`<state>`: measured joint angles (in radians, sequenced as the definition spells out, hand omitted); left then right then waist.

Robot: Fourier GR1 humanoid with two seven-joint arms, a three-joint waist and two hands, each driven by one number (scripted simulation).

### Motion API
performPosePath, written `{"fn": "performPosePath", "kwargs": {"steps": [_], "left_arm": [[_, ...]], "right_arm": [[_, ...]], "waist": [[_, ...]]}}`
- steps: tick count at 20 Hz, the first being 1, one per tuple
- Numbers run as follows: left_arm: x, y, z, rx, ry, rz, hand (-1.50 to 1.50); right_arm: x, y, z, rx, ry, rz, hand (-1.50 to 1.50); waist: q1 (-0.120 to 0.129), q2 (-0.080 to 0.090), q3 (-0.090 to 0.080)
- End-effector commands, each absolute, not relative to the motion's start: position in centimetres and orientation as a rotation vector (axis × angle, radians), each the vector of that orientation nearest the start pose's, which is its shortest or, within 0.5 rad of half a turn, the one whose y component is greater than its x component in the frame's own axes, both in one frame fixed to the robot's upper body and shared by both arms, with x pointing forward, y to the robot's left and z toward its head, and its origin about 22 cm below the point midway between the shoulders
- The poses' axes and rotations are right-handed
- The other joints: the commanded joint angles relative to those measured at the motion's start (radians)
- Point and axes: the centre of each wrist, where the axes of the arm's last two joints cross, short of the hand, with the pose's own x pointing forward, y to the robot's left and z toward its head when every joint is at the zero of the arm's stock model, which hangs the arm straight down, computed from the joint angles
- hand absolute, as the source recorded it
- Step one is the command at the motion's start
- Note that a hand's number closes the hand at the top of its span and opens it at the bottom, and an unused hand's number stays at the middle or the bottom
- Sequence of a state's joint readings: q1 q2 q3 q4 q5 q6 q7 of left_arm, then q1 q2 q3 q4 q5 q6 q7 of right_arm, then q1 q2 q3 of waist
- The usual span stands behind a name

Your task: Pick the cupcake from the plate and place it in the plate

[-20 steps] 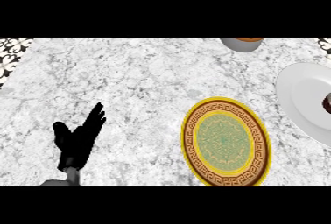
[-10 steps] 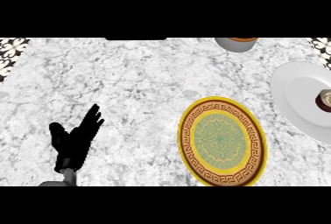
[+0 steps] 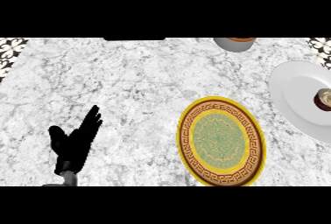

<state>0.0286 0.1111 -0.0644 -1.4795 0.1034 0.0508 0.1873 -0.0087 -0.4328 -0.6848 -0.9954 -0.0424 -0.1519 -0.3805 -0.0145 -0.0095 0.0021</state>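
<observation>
A cupcake (image 3: pixel 323 99) with a dark base and pale top sits on a white plate (image 3: pixel 295 97) at the right edge, partly cut off by the frame. A yellow plate (image 3: pixel 220 139) with a brown patterned rim and green centre lies empty at lower centre-right. My left hand (image 3: pixel 74 143) rests open at the lower left, fingers straight and pointing up and to the right, far from both plates. My right hand does not show.
A grey cup or bowl (image 3: pixel 235 43) with brown contents stands at the top edge, right of centre. A dark object (image 3: pixel 134 39) lies along the top edge. The counter top (image 3: pixel 129 87) is white-grey marble.
The view has shifted slightly, so the plates and cupcake appear a little further left. My left hand has barely moved.
</observation>
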Motion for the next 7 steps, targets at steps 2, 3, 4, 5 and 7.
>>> {"fn": "performPosePath", "kwargs": {"steps": [2,3,4,5,7], "left_arm": [[22.9,23.8,-3.0,0.010,-1.197,0.001,0.00],[24.0,24.5,-2.5,0.008,-1.183,-0.008,0.00],[24.1,26.4,-3.2,0.020,-1.189,0.018,0.00],[24.0,23.9,-2.6,0.019,-1.184,-0.012,0.00],[22.2,24.8,-3.3,0.006,-1.178,0.005,0.00]], "right_arm": [[12.7,-48.3,-1.9,-0.965,-1.411,-0.360,-1.50],[12.7,-47.1,-1.6,-0.992,-1.395,-0.360,-1.50],[12.1,-46.4,-2.4,-0.978,-1.391,-0.349,-1.50],[10.7,-46.4,-1.1,-0.969,-1.382,-0.359,-1.50],[10.4,-45.4,-2.8,-0.998,-1.392,-0.364,-1.50]], "waist": [[0.008,0.008,-0.003],[0.006,0.008,-0.003],[0.006,0.009,-0.003],[0.004,0.008,-0.003],[0.011,0.008,-0.003]]}}
